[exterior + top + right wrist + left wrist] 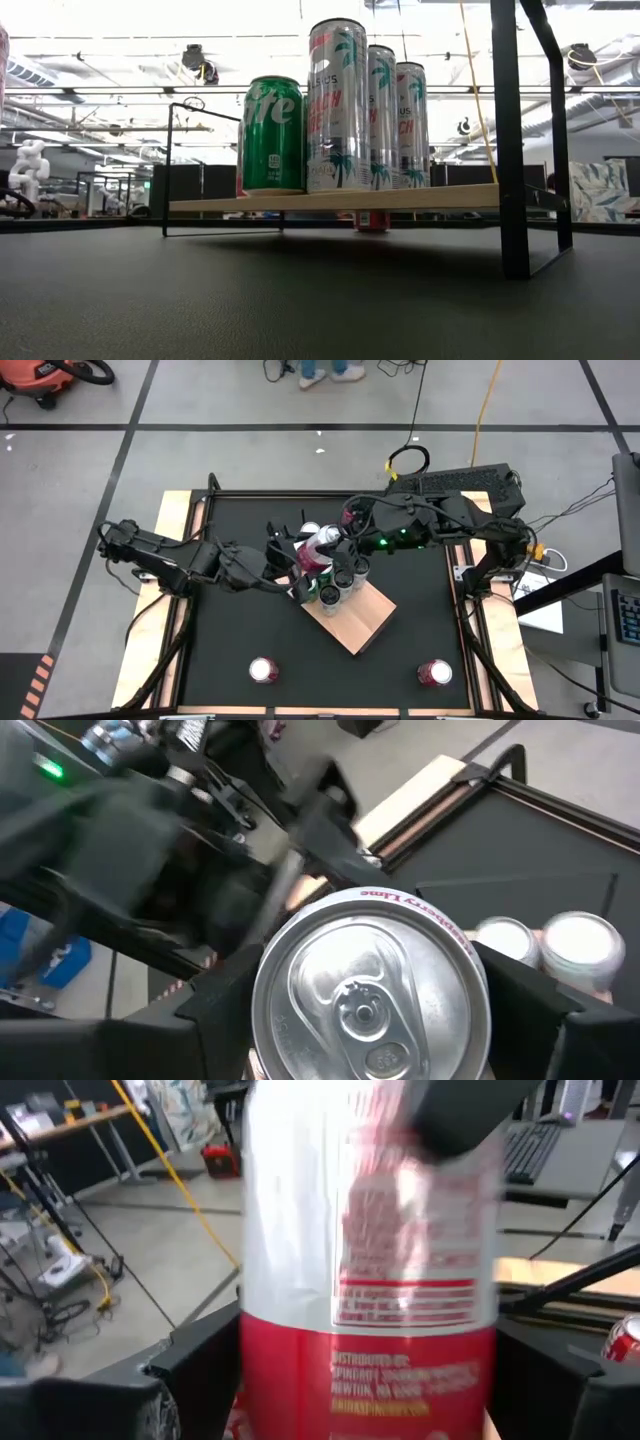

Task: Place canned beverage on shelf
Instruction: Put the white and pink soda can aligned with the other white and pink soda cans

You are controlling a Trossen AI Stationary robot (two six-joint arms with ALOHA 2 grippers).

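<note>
Right pincer [370,1020]: fingers clamped on red-and-silver can [320,546] from above, over shelf [365,622]. Left pincer [298,565]: fingers on either side of same can. Five cans [340,105] upright on shelf below; two cans [263,670] on bench [230,650], well apart.

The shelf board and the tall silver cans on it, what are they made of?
The flat tan shelf board looks like wood or wood-look laminate: pale grain, matte. The tall silver palm-print cans look like thin metal, probably aluminium: glossy, reflective sides.
</note>
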